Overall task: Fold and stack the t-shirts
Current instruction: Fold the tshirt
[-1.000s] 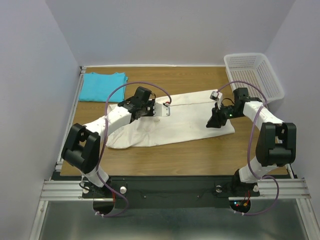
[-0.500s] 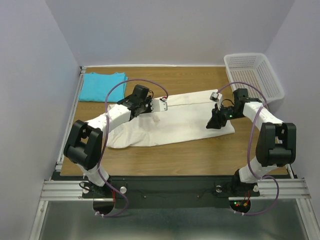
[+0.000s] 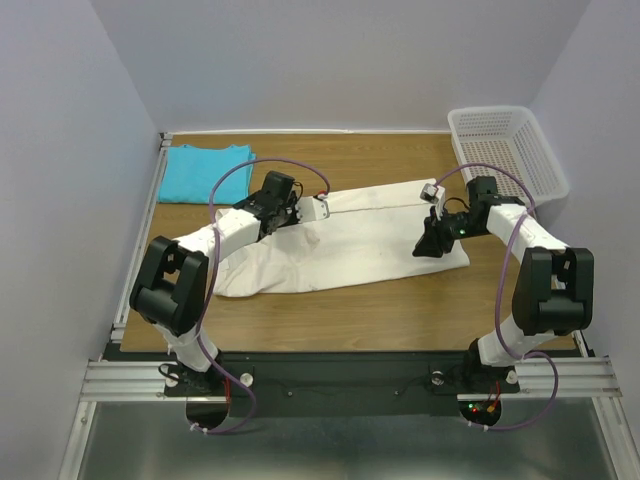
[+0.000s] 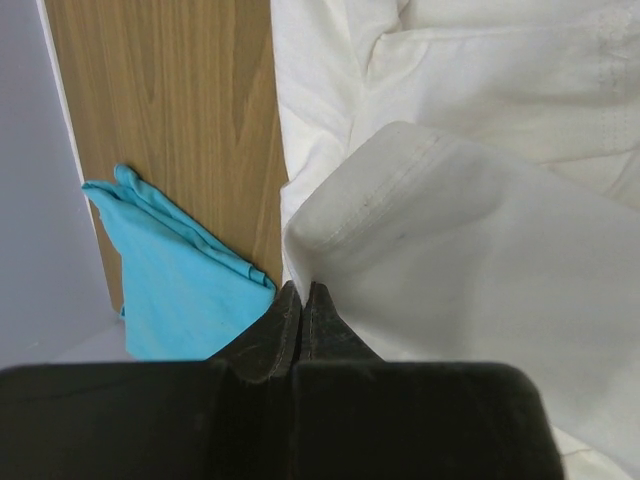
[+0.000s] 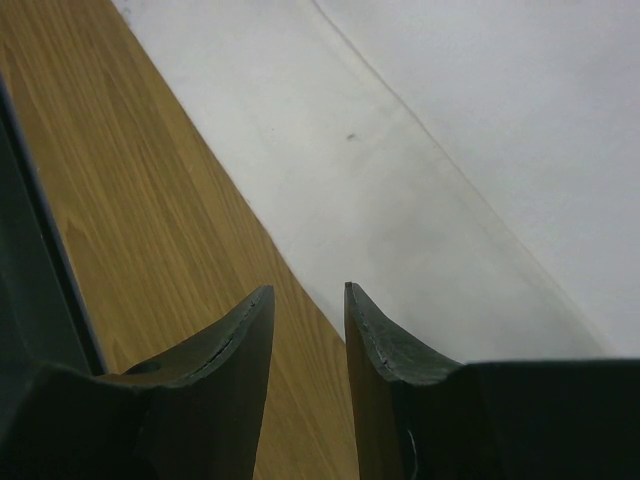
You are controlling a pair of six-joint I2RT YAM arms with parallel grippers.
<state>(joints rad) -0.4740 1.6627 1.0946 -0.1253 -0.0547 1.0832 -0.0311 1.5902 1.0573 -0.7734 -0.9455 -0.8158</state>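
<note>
Since the earlier frame, the left end effector (image 4: pixel 303 296) has drawn a little toward the far-left of the desk (image 3: pixel 400 300), taking a flap of the cream t-shirt (image 3: pixel 370 240) with it; the right arm has not shifted.

**Left arm.** The jaws are pressed fully together. In the left wrist view a hemmed corner of the cream fabric rises out of them, so the corner appears to be pinched and lifted clear of the layers below. Holding it by the hem probably lets the flap be carried across the body of the garment as one fold.

**Right arm.** The right end effector (image 5: pixel 305 292) stands partly open with nothing between its fingers. It sits low over the right-hand edge of the same shirt, where cloth meets bare wood. It hovers still above the garment, likely just waiting.

**Garments.** The cream t-shirt lies stretched across the middle of the desk between the two arms, half folded. The turquoise t-shirt (image 3: pixel 205 172) lies flat at the far-left corner, well apart and apparently already folded. The basket (image 3: pixel 548 150) stands at the far right.
</note>
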